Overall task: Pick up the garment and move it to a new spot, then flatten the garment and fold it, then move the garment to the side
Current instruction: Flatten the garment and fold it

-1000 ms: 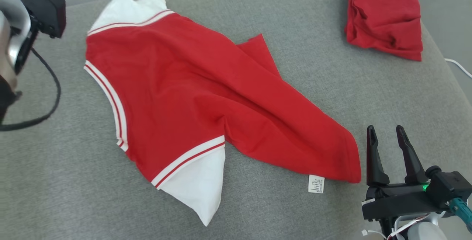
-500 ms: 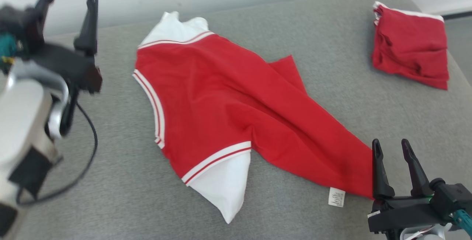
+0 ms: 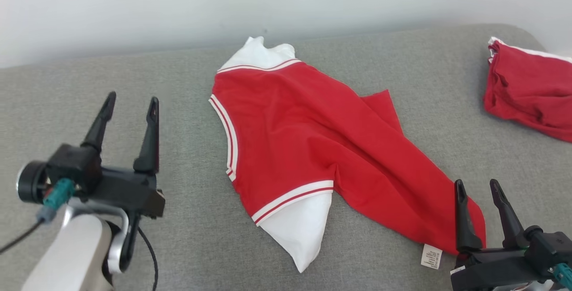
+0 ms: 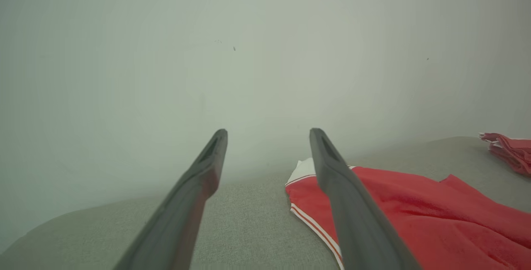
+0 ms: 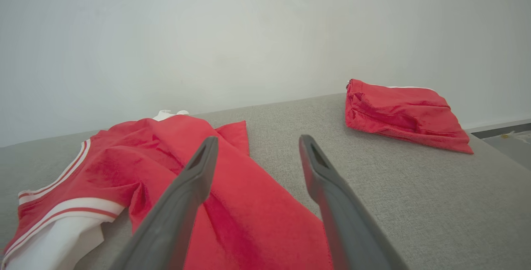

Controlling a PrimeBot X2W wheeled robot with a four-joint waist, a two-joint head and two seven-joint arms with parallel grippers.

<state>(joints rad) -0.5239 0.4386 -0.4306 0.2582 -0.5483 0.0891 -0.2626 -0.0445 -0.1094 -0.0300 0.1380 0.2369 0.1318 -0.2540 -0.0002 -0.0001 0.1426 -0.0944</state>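
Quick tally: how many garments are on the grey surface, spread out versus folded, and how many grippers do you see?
Spread-out garments: 1, the red and white shirt
Folded garments: 1, the red bundle
Grippers: 2, the left gripper and the right gripper, both open
Total: 4

Seeing a folded red cloth pile (image 3: 532,90) lying at the far right of a grey upholstered surface (image 3: 201,219), white trim peeking along its back edge. Seeing a plain pale wall (image 3: 178,5) rising right behind that surface.
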